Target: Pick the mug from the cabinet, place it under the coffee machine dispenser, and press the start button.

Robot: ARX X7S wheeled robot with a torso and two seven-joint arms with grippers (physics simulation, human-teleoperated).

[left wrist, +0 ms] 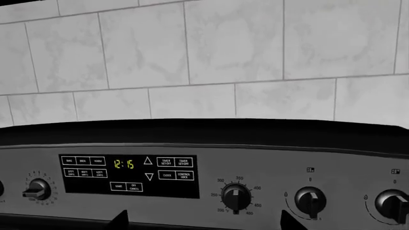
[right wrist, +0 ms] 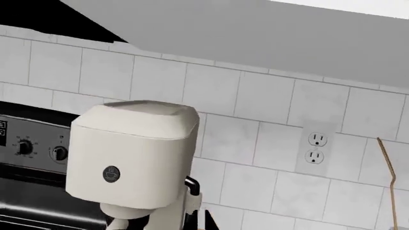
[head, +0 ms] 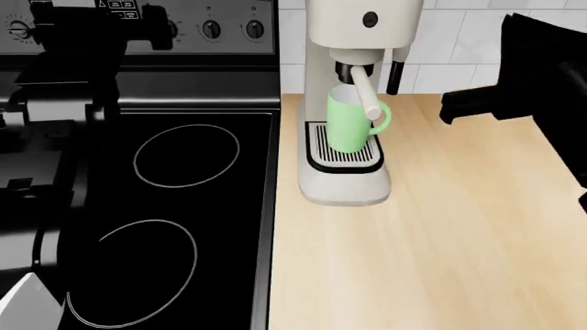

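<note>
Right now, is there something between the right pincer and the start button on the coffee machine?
Nothing visible is in the way. The round start button on the cream coffee machine faces the right wrist camera with open air in front. The green mug already stands on the drip tray, lower down.

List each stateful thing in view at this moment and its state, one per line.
mug: upright on the drip tray, under the coffee machine dispenser, not held
start button: not touched by either arm
stove clock: lit, reading 12:15
cooktop: bare, no pots
wall outlet: nothing plugged in
left and right jaws: cannot tell whether open or shut
</note>
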